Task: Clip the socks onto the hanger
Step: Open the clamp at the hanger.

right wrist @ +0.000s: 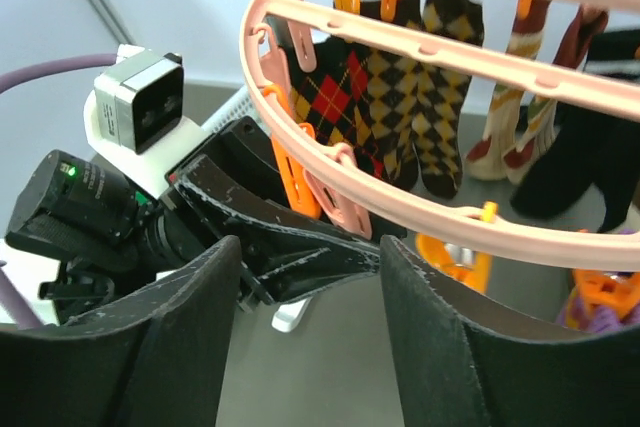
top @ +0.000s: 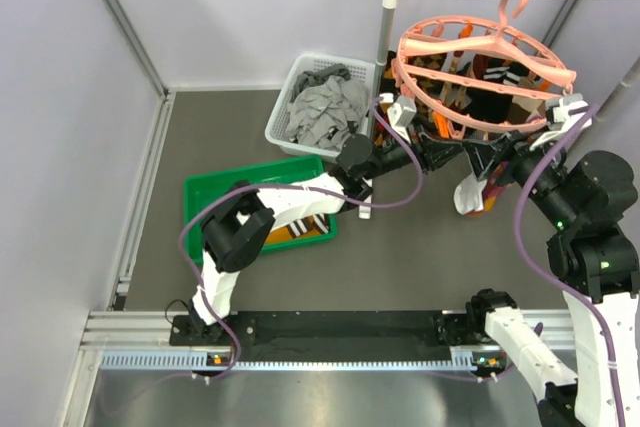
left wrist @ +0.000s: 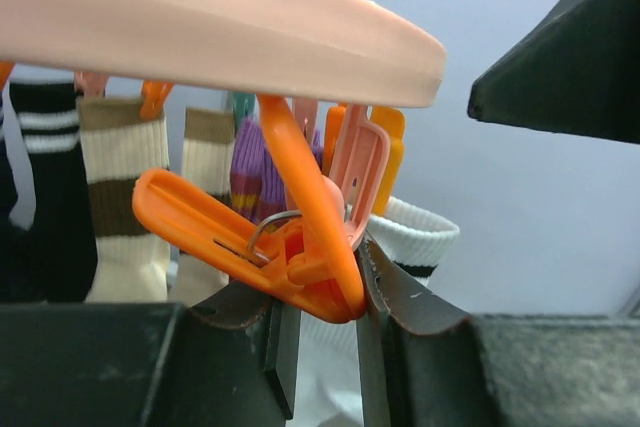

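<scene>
The salmon-pink hanger [top: 480, 57] hangs from the white rail. Many clips and hung socks dangle under its rim [left wrist: 220, 17]. My left gripper [left wrist: 325, 297] is nearly shut at the jaw end of an orange clip [left wrist: 290, 247], whose handles are spread apart. Just behind that clip stands the cuff of a white sock with a black stripe [left wrist: 415, 237]. In the top view my left gripper [top: 445, 152] reaches under the ring's near edge, facing my right gripper [top: 482, 155]. The right gripper [right wrist: 310, 277] is open with nothing between its fingers, below the hanger rim [right wrist: 450, 57], pointing at the left one.
Red-black-yellow argyle socks [right wrist: 400, 97] hang inside the ring. A white basket [top: 290, 77] of grey garments stands at the back by the white rail stand [top: 390, 17]. A green tray [top: 200, 197] lies under the left arm. A pale sock [top: 470, 195] hangs below the grippers.
</scene>
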You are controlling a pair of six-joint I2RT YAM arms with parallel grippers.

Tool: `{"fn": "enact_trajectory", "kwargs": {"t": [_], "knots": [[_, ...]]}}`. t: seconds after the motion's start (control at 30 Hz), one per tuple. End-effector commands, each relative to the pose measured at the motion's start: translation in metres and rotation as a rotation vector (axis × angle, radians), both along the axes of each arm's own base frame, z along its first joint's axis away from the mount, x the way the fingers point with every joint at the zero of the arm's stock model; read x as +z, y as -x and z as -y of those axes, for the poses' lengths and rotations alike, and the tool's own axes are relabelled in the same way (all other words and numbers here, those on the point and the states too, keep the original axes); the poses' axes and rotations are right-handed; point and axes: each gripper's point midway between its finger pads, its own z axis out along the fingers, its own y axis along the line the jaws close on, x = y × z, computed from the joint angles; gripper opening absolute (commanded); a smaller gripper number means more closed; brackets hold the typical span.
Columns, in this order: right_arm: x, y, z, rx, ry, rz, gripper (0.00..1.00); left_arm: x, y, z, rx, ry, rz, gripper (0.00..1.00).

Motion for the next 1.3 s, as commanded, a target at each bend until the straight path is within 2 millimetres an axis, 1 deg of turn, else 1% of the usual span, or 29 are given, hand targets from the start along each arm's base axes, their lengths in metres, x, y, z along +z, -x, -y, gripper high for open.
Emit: {"fn": "enact_trajectory", "kwargs": {"t": [0.0,0.1,0.13,0.17,0.23,0.27,0.3,0.4,0.57,0.9,1.03,1.07,1.1,1.13,1.17,1.23,1.27], "knots": [[0.001,0.001,-0.005,0.025,0.004,-0.017,0.55,0.018,0.008,-0.003,0.115,-0.026,0.058,0.0],[-0.007,-0.005,0.002,-0.018,0.003,-0.037,0.5,0.015,0.007,-0.002,0.172,-0.052,0.072,0.0],[-0.009,-0.007,0.006,-0.047,0.005,-0.04,0.49,0.011,0.006,0.0,0.182,-0.072,0.066,0.0],[-0.013,-0.01,0.008,-0.062,0.003,-0.052,0.48,0.013,0.005,-0.001,0.204,-0.074,0.079,0.0],[-0.015,-0.013,0.013,-0.095,-0.004,-0.053,0.46,0.01,0.007,0.002,0.209,-0.091,0.083,0.0],[-0.021,-0.016,0.015,-0.11,-0.013,-0.068,0.45,0.009,0.008,0.003,0.214,-0.095,0.09,0.0],[-0.02,-0.017,0.015,-0.113,-0.019,-0.06,0.44,0.009,0.01,0.004,0.216,-0.097,0.093,0.0],[-0.027,-0.023,0.017,-0.137,-0.037,-0.071,0.41,0.007,0.012,0.007,0.221,-0.11,0.098,0.0],[-0.036,-0.03,0.021,-0.177,-0.062,-0.08,0.4,0.006,0.016,0.011,0.229,-0.129,0.115,0.0],[-0.025,-0.041,0.023,-0.203,-0.143,-0.012,0.34,0.001,0.024,0.019,0.227,-0.16,0.143,0.0],[-0.027,-0.045,0.022,-0.207,-0.16,-0.012,0.3,0.002,0.025,0.019,0.23,-0.161,0.149,0.0],[-0.025,-0.046,0.022,-0.208,-0.162,-0.005,0.28,0.001,0.025,0.02,0.229,-0.164,0.149,0.0],[-0.025,-0.046,0.021,-0.205,-0.164,-0.004,0.22,0.001,0.026,0.02,0.229,-0.165,0.152,0.0],[-0.026,-0.046,0.021,-0.204,-0.168,-0.007,0.18,0.001,0.026,0.019,0.229,-0.166,0.152,0.0],[-0.025,-0.046,0.021,-0.203,-0.168,-0.006,0.1,0.0,0.025,0.02,0.229,-0.17,0.152,0.0],[-0.023,-0.045,0.02,-0.197,-0.169,-0.002,0.04,-0.002,0.027,0.019,0.226,-0.174,0.153,0.0],[-0.023,-0.045,0.02,-0.195,-0.17,0.0,0.0,-0.001,0.026,0.018,0.23,-0.168,0.154,0.06]]}}
